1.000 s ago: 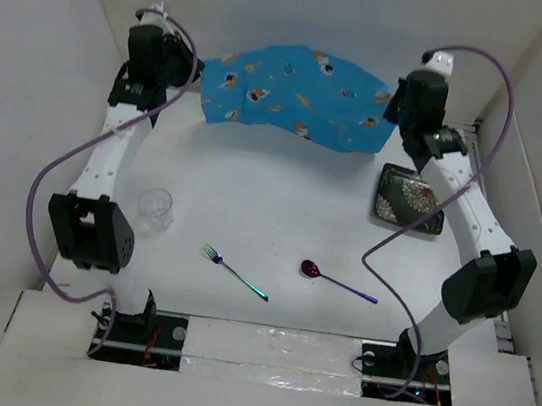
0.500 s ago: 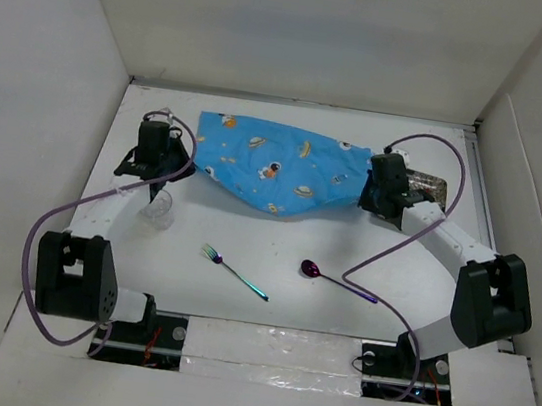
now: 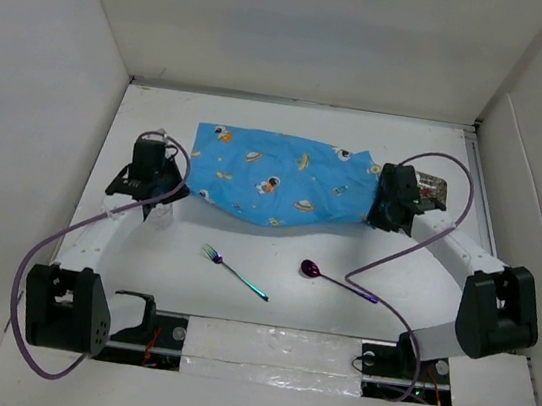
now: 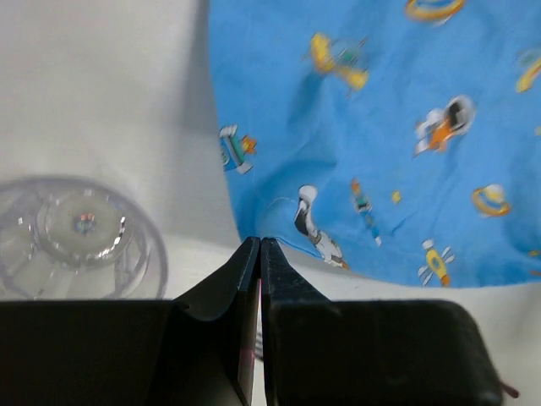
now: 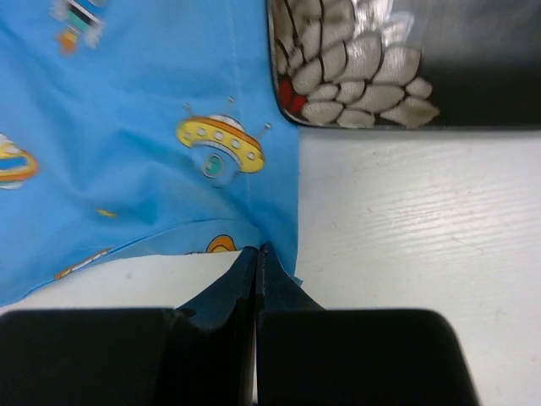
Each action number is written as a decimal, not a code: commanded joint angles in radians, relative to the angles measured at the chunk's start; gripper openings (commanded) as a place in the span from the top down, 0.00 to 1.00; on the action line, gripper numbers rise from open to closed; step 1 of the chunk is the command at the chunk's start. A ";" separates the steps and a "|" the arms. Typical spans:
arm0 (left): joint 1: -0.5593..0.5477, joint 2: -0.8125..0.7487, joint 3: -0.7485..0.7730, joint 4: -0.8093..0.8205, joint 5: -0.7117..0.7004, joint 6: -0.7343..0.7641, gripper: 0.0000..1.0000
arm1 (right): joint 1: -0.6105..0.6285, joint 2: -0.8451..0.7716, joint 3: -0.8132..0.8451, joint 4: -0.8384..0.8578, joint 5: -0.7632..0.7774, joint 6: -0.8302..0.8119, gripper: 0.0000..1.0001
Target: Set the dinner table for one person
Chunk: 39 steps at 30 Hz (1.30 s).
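- desk (image 3: 286, 238): flat, matte white, roughly square top. It fills the floor of the scene and carries every item below.
- fork (image 3: 234, 272): thin metal with an iridescent green-to-purple sheen. It lies flat on a diagonal near the front edge, tines toward the far left.
- spoon (image 3: 336, 279): glossy purple oval bowl at its left end and a slim handle running right. It lies flat to the right of the fork, apart from it.
- left claw (image 4: 258, 252): black tapered fingers pressed together with no gap. The tips pinch the near-left hem of the placemat (image 3: 275, 175), low over the desk.
- cup (image 4: 78, 235): clear plastic and round, with a ringed base as seen from above. It stands just left of the left claw, apart from the cloth, and is largely hidden under the wrist in the top view.
- right claw (image 5: 256, 254): fingers closed tight on the placemat's near-right corner.
- placemat: soft blue woven cloth printed with rockets, saucers and astronauts. It is spread across the middle of the desk between the two claws. It shows slight wrinkles, and its near edge bows.
- plate (image 5: 363, 63): dark, glossy and rectangular with a rounded corner, with a pale petal pattern and a red centre. It sits at the far right, its left rim meeting the cloth's right edge; I cannot tell whether they overlap.
- walls (image 3: 306, 26): plain white panels on the left, far and right sides.
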 commanded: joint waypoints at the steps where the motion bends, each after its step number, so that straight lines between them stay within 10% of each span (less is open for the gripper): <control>1: 0.005 0.011 0.232 0.002 0.008 0.020 1.00 | -0.005 -0.075 0.180 0.014 0.000 -0.011 1.00; 11: 0.005 0.070 0.989 -0.173 -0.024 0.020 1.00 | 0.029 -0.218 0.828 -0.158 0.204 -0.136 1.00; 26: 0.005 0.300 1.059 -0.038 -0.032 -0.024 1.00 | -0.132 0.094 1.073 -0.088 0.016 -0.144 1.00; 39: 0.016 0.654 1.528 -0.096 -0.042 -0.049 1.00 | -0.143 0.577 1.678 -0.083 -0.122 -0.049 1.00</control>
